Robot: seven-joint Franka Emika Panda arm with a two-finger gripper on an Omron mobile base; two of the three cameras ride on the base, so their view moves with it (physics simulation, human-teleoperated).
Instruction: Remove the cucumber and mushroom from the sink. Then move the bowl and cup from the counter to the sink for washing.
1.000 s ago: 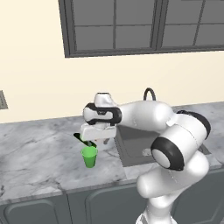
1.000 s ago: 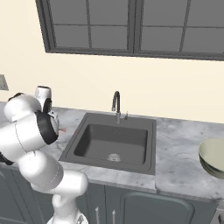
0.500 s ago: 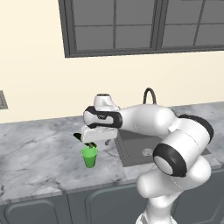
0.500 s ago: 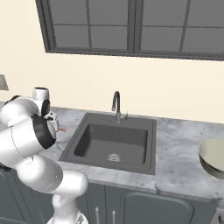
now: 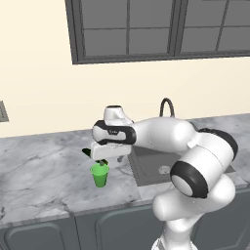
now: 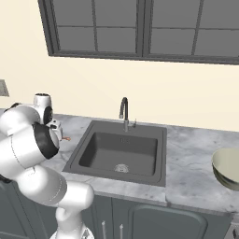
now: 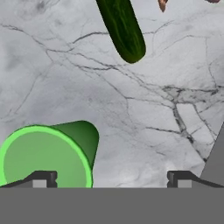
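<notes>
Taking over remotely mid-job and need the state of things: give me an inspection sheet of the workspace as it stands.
Surface: grey-white marbled counter, dry and unmarked as far as seen.
Job's things: sink basin holds nothing seen besides its drain; cucumber lies on the counter; mushroom sits beyond it at the hand view's edge; cup upright on the counter left of the sink; bowl on the counter right of the sink.
Clutter: nothing seen.
Grippers: gripper open, hovering just above the cup, holding nothing.
Cables: nothing seen.
Surroundings: faucet behind the sink, window above, dark cabinet doors below.
</notes>
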